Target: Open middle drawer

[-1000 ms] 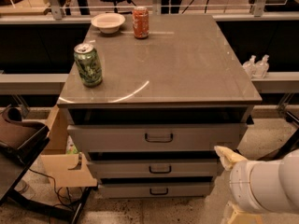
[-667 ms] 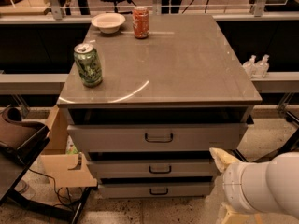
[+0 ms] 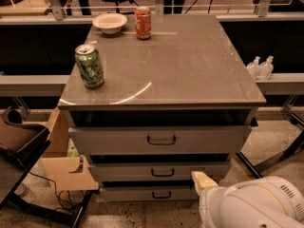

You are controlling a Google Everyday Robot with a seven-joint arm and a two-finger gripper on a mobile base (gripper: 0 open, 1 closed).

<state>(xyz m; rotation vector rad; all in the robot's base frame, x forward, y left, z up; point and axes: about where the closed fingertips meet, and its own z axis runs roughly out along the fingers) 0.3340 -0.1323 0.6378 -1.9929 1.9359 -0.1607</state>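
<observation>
The grey cabinet has three drawer fronts. The middle drawer (image 3: 199,171) is the shallow second one, shut, with a small dark loop handle (image 3: 162,173) at its centre. Above it is the taller top drawer (image 3: 118,139), below it the lowest drawer (image 3: 128,194). My gripper (image 3: 201,180) shows as a pale tip at the front of a bulky white arm (image 3: 251,205) in the bottom right corner. It is level with the gap between the middle and lowest drawers, right of the handle. Whether it touches the drawer front cannot be seen.
On the cabinet top (image 3: 190,65) stand a green can (image 3: 89,66) near the left edge, a red can (image 3: 142,23) and a white bowl (image 3: 109,23) at the back. A cardboard box (image 3: 64,167) and a dark seat (image 3: 19,139) crowd the left; two bottles (image 3: 260,68) sit on a ledge at right.
My arm has moved left and slightly down, bringing the gripper closer in front of the lower drawers. The drawers and cans have not moved.
</observation>
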